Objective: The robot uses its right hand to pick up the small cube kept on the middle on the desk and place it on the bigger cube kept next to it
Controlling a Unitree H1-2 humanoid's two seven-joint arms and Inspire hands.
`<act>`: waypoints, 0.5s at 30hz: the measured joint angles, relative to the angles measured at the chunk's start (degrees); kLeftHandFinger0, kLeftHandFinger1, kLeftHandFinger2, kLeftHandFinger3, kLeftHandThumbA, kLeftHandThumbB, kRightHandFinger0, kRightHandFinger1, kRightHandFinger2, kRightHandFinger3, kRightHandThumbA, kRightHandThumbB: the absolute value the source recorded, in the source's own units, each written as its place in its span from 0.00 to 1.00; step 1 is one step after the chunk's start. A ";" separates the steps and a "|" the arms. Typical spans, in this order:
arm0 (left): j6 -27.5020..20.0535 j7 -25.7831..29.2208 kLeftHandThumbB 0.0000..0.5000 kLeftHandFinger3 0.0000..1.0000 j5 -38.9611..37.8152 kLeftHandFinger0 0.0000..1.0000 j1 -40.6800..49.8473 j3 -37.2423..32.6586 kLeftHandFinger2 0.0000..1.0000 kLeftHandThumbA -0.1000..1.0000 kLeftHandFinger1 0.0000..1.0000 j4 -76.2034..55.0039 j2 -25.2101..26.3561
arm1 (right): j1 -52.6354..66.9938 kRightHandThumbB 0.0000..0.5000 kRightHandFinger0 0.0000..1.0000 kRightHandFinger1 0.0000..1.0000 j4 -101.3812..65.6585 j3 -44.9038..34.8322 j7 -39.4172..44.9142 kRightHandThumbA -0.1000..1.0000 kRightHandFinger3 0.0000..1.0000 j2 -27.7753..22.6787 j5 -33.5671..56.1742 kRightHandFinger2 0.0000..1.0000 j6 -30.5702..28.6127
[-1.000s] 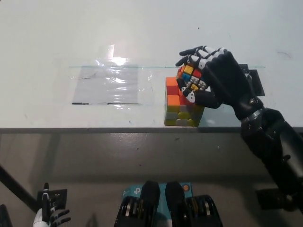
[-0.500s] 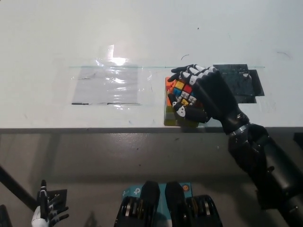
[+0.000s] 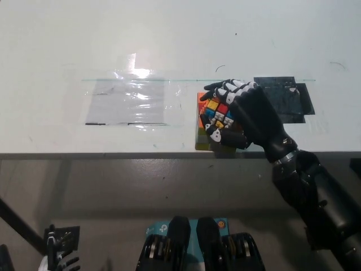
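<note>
My black right hand (image 3: pixel 245 118) is shut on the small multicoloured cube (image 3: pixel 218 111), holding it right over the bigger cube (image 3: pixel 201 129) near the desk's front edge. Only the bigger cube's left strip of orange, red and yellow tiles shows; the hand and small cube cover the rest. I cannot tell whether the small cube rests on it or hovers just above. My white left hand (image 3: pixel 56 261) rests low at the picture's bottom left, mostly cut off by the frame.
A sheet of clear plastic film (image 3: pixel 128 101) lies taped on the white desk (image 3: pixel 169 39) left of the cubes. A black patch (image 3: pixel 285 97) sits behind my right hand. The desk's front edge (image 3: pixel 113 153) runs just below the cubes.
My right hand has lowered the small cube, already over the bigger cube, closer to its top. The black patch behind it is now uncovered. The left hand sank lower.
</note>
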 measured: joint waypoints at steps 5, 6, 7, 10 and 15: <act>-0.01 -0.05 0.37 0.96 -0.14 0.69 0.08 0.07 0.81 1.00 0.69 0.11 0.01 | 0.17 0.22 1.00 1.00 -1.94 0.10 2.38 0.63 1.00 -0.33 -1.03 1.00 3.09; 0.01 -0.04 0.37 0.95 -0.15 0.66 0.09 0.08 0.79 1.00 0.67 0.09 0.00 | 0.24 0.34 1.00 1.00 -2.20 0.21 2.84 0.68 1.00 -0.42 -1.43 1.00 3.83; 0.02 0.04 0.37 0.94 -0.12 0.65 0.11 0.06 0.79 1.00 0.66 -0.04 -0.05 | 0.47 0.39 1.00 1.00 -2.63 0.33 3.47 0.69 1.00 -0.49 -1.96 1.00 4.93; 0.00 0.30 0.40 0.88 0.03 0.63 0.22 0.01 0.76 1.00 0.64 -0.24 -0.17 | 1.16 0.51 1.00 1.00 -3.49 0.63 4.23 0.72 1.00 -0.50 -3.73 1.00 7.55; -0.01 0.93 0.44 0.83 0.06 0.60 0.55 0.32 0.74 1.00 0.62 -0.45 -0.71 | 1.55 0.56 1.00 1.00 -5.05 0.88 5.01 0.79 1.00 -0.50 -6.24 1.00 11.17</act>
